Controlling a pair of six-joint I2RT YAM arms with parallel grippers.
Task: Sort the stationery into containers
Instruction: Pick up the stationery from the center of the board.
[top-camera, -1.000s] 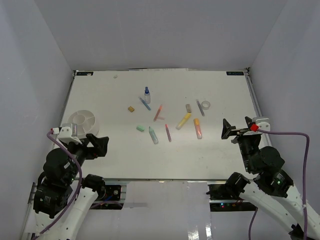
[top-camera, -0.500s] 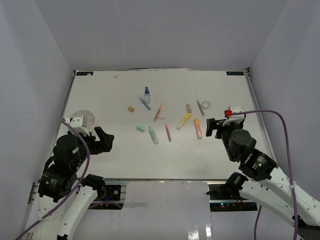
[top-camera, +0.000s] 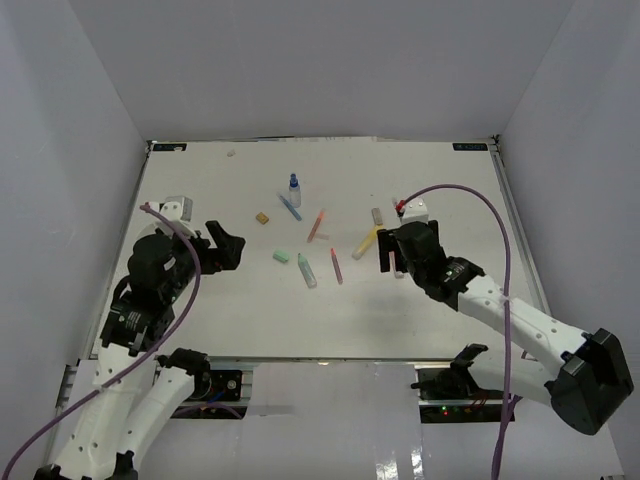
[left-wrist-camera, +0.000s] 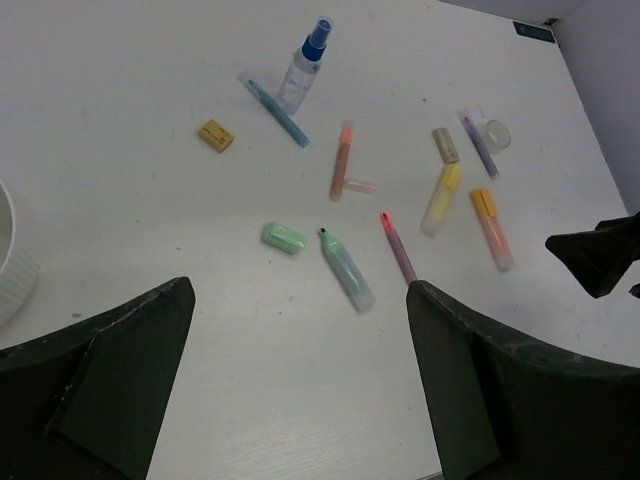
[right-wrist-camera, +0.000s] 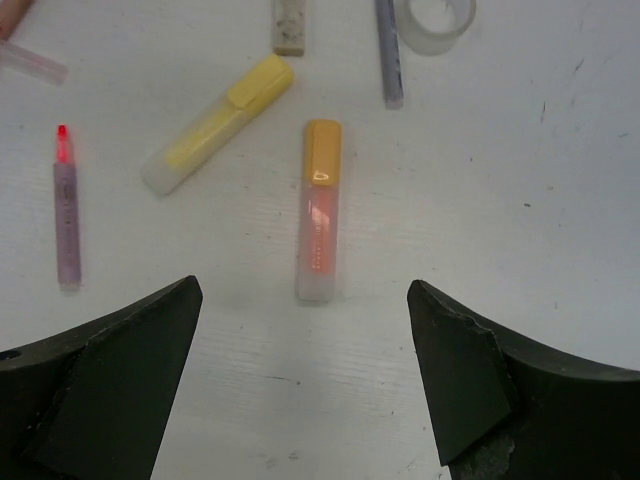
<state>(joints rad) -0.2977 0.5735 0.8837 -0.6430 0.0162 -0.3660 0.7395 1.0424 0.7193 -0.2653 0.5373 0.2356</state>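
The white dish (left-wrist-camera: 10, 262) sat near the left edge of the desk (top-camera: 250, 312), only its ribbed rim showing beside the left tool (top-camera: 224, 245), which hung wide open and empty. Scattered across mid-desk lay a tan block (top-camera: 263, 218), green eraser (top-camera: 281, 256), blue-capped spray bottle (top-camera: 294, 188), green highlighter (top-camera: 307, 271) and yellow highlighter (top-camera: 367, 241). The right tool (top-camera: 387, 254), jaws spread and holding nothing, hovered over an orange highlighter (right-wrist-camera: 320, 210), a clear tape ring (right-wrist-camera: 433, 20) lying beyond it.

Robotics lab test booth: plain white walls (top-camera: 320, 70) around a white table (top-camera: 250, 320) with two robot arms (top-camera: 150, 290)
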